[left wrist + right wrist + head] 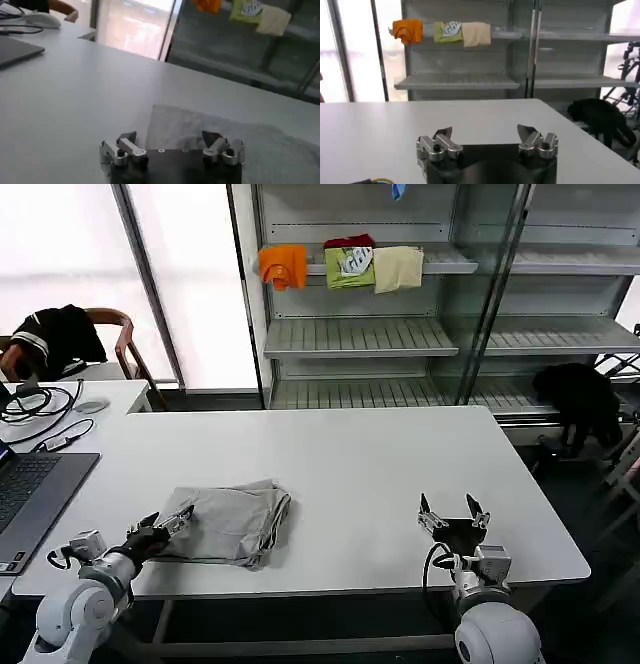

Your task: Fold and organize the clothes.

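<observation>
The folded light grey cotton shirt (228,522) lies on your white bench (380,474), left. Left pincer (163,526) spread, empty, at its edge; right pincer (453,516) spread, empty, well apart. Judged soft, limp: grip a folded edge.

1 folded grey shirt (228,522) on the surface (380,474), 2 claws: left claw (165,526), right claw (453,511); 3 cloths on shelf (345,266), 1 laptop (30,489).

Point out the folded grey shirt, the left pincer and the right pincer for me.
folded grey shirt (232,522), head view, middle of its top layer.
left pincer (168,524), head view, midway between its open fingertips at the shirt's edge.
right pincer (453,512), head view, midway between its open fingertips, over bare table.
</observation>
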You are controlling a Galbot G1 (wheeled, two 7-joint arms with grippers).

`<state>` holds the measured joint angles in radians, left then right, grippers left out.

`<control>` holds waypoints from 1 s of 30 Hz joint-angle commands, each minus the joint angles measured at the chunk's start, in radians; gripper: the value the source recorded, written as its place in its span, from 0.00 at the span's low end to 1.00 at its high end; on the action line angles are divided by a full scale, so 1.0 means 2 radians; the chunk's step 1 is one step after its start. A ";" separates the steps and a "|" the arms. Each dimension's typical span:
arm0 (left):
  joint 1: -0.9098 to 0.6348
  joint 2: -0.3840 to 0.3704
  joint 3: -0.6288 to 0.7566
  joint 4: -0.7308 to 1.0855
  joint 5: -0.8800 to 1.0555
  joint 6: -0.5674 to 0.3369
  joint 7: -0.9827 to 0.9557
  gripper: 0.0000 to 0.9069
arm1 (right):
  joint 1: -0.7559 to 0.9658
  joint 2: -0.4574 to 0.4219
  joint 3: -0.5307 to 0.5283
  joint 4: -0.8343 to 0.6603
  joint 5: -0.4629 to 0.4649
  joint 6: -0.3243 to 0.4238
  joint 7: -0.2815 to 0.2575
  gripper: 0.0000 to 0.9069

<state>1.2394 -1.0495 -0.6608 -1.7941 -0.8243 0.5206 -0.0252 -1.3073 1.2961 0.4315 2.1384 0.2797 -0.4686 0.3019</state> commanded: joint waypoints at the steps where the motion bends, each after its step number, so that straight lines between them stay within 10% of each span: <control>1: 0.003 0.000 0.006 0.009 0.010 -0.006 0.007 0.08 | 0.001 0.000 0.000 -0.004 0.000 0.003 0.000 1.00; 30: 0.017 0.041 -0.065 0.021 0.010 -0.026 0.029 0.02 | 0.011 -0.001 0.000 -0.003 0.001 0.001 0.000 1.00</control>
<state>1.2637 -1.0340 -0.6733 -1.7568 -0.7882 0.4725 0.0202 -1.2878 1.2954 0.4302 2.1311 0.2806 -0.4664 0.3014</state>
